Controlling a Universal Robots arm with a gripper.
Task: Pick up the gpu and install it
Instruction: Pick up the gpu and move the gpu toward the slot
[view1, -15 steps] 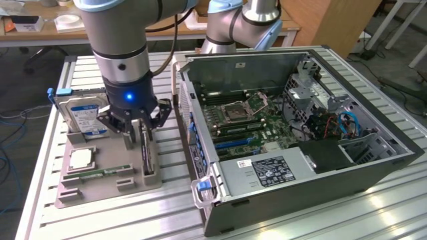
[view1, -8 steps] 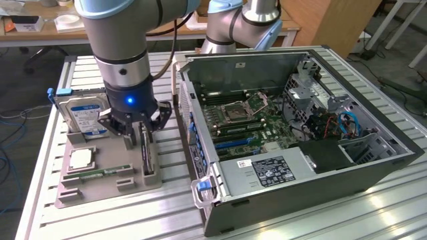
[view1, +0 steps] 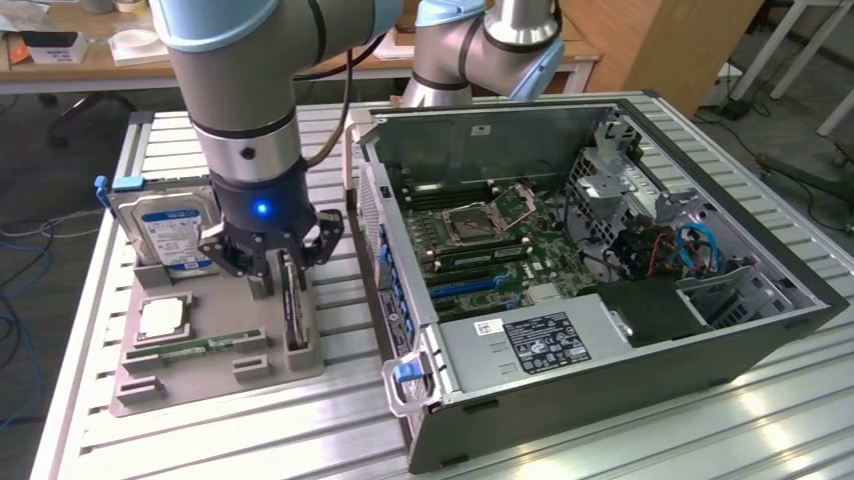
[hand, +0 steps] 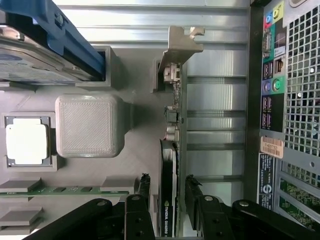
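Note:
The gpu (hand: 172, 125) stands on its edge in a slot of the grey holder (view1: 200, 370), seen edge-on with its silver end bracket (hand: 180, 45) at the far end. In the exterior view the gpu (view1: 292, 312) rises from the holder's side nearest the computer case. My gripper (view1: 278, 272) hangs straight down over it. In the wrist view my gripper (hand: 168, 181) is open and straddles the card. One black finger (hand: 145, 187) sits on each side, the other finger (hand: 192, 190) across from it, each with a small gap to the card.
The holder also carries a blue-labelled hard drive (view1: 167, 225), a square processor (view1: 160, 317) and a narrow memory stick (view1: 207, 345). The open computer case (view1: 587, 250) lies on the exterior view's right, its port panel (hand: 285, 100) close beside the holder. All rest on a slatted aluminium table (view1: 334, 430).

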